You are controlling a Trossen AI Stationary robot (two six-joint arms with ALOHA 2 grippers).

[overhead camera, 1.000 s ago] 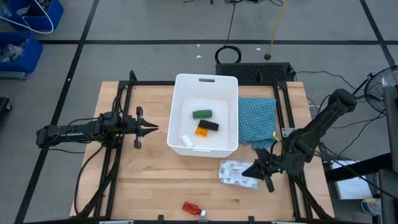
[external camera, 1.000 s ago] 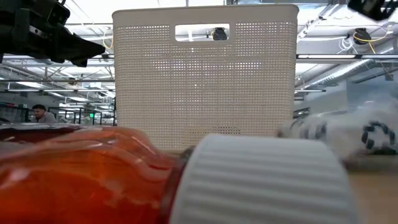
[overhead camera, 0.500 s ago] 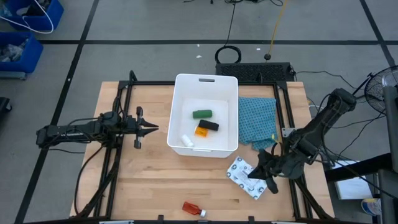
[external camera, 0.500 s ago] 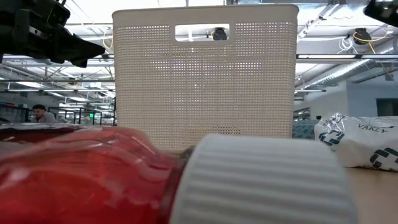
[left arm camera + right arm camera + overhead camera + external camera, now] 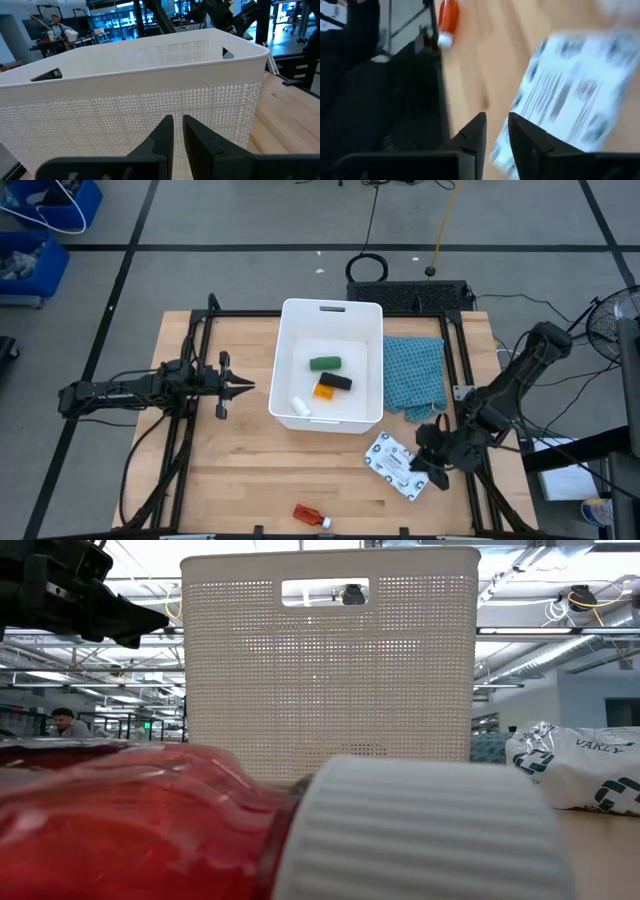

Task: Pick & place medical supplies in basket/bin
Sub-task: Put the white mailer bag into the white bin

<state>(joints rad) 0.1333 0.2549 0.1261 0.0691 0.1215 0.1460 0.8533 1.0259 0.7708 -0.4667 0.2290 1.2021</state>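
The white tub [image 5: 372, 330] stands mid-table and holds the green oblong [image 5: 324, 363], black oblong [image 5: 337, 381], orange vial [image 5: 323, 391] and white cylinder [image 5: 301, 407]. The white printed packet [image 5: 395, 465] lies flat and slanted on the wood near the tub's near right corner. The red bottle [image 5: 312, 515] lies on its side at the near edge and fills the low view [image 5: 140, 830]. My right gripper [image 5: 425, 468] is opening and empty by the packet's right end [image 5: 580, 95]. My left gripper [image 5: 245, 387] is slightly open and waits left of the tub [image 5: 150, 100].
The teal-blue cloth [image 5: 415, 372] lies right of the tub, against its wall. Dark frame rails [image 5: 195, 430] run along the table's left and right sides. Bare wood [image 5: 260, 470] lies between the tub and the near edge. A person [image 5: 66, 723] shows far behind.
The packet has slid a little toward the table's right and near edges and turned about, from lying level to lying slanted; it then stayed still. My right gripper has moved toward the near right corner, drawing back to the packet's right end.
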